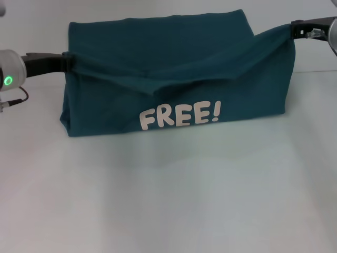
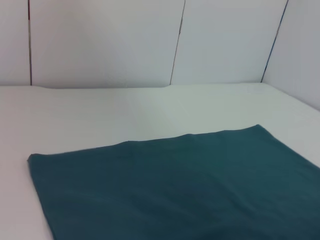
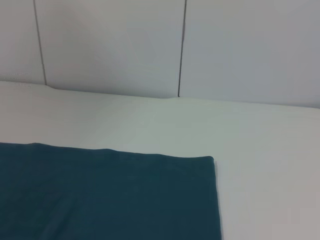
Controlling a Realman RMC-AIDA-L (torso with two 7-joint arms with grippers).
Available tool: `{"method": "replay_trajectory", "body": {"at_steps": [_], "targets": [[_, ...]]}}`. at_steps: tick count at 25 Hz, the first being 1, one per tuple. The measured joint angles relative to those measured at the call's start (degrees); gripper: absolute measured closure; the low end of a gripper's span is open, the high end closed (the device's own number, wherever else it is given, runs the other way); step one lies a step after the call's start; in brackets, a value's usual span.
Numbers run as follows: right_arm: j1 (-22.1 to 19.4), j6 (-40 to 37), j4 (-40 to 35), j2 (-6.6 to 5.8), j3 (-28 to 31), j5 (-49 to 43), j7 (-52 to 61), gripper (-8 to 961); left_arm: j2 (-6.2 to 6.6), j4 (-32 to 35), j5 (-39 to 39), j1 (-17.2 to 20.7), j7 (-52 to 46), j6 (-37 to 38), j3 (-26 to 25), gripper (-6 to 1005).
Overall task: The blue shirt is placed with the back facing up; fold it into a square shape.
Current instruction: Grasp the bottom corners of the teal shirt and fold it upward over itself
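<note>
The blue shirt [image 1: 174, 79] lies on the white table, its near part lifted and hanging like a curtain with the white "FREE!" lettering [image 1: 180, 115] facing me. My left gripper [image 1: 66, 61] is shut on the shirt's left edge and holds it up. My right gripper [image 1: 292, 30] is shut on the right edge, a little higher. The cloth sags between them. The far flat part of the shirt shows in the left wrist view [image 2: 175, 190] and in the right wrist view [image 3: 110, 195].
The white table [image 1: 168, 200] stretches in front of the shirt. A pale panelled wall [image 2: 150, 40] stands behind the table's far edge.
</note>
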Motion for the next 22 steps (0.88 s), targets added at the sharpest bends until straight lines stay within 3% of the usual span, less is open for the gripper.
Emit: {"method": "replay_trajectory", "body": {"at_steps": [6, 15, 22], "targets": [[1.27, 5.32, 4.36, 0.01, -0.07, -0.25, -0.09, 941, -1.23, -1.61, 0.00, -0.32, 2.23, -6.12, 1.63, 954], [2.26, 14.09, 10.05, -0.15, -1.42, -0.18, -0.10, 942, -1.76, -4.62, -0.02, -0.84, 3.53, -13.96, 4.73, 953], [2.66, 15.77, 11.50, -0.25, -2.02, -0.26, -0.10, 942, -2.18, -5.44, -0.08, -1.13, 3.81, -16.53, 5.28, 952]]}}
